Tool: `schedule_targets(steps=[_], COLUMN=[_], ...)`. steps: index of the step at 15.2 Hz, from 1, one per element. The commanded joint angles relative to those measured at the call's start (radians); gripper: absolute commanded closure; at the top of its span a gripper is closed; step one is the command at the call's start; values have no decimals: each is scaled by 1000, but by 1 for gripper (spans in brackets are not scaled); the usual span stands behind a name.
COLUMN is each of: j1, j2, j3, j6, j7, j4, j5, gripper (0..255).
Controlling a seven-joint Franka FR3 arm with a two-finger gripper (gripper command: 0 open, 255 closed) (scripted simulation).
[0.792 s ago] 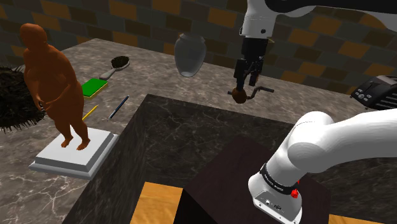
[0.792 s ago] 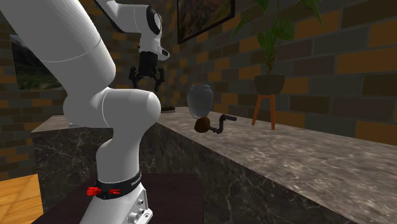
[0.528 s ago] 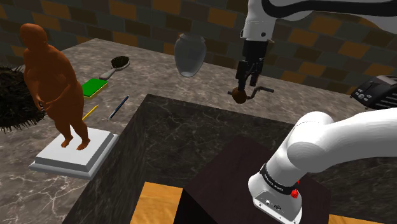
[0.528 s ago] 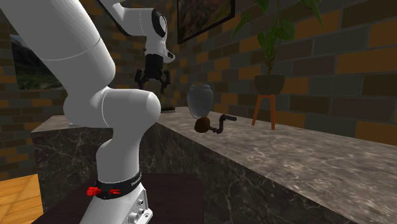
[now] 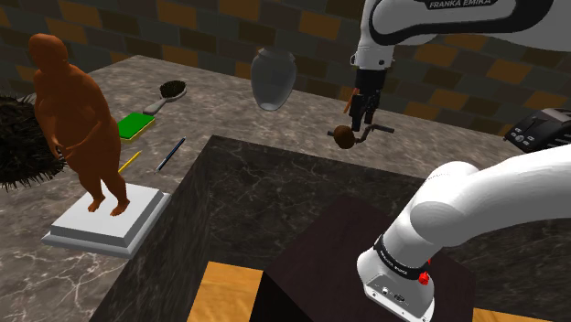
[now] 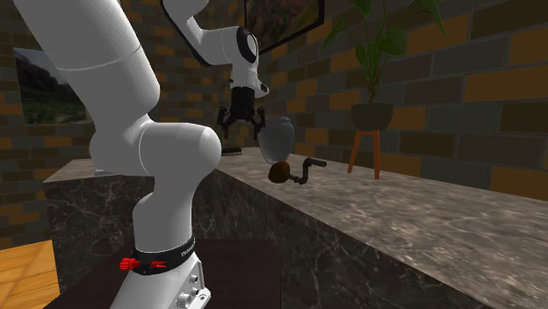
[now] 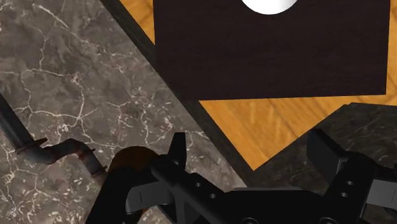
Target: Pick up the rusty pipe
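I have swung the gripper (image 5: pixel 356 122), jaws spread and empty, above and to one side of the rusty pipe (image 5: pixel 348 138); descent comes next, I judge.

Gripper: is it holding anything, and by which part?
Nothing is held: the gripper hangs open above and to one side of the pipe, not touching it.

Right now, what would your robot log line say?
gripper: open | pipe: on counter, not held | phase: pre-grasp

Rust-mottled metal pipe (image 7: pixel 63 151) on veined, polished marble counter (image 7: pixel 83 70); smooth wooden floor (image 7: pixel 280 124); matt dark stand (image 7: pixel 273 57)
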Motion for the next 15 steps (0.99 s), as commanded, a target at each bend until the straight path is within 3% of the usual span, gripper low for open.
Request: schedule_targets(steps=[1, 8, 15], j1=[-13, -43, -60], j2=[40, 225, 465], j3=[-43, -181, -306], j6=[34, 155, 276], j7=[-56, -236, -427], j4=[7, 83, 216], j5=[-39, -128, -137], gripper=[0, 0, 0])
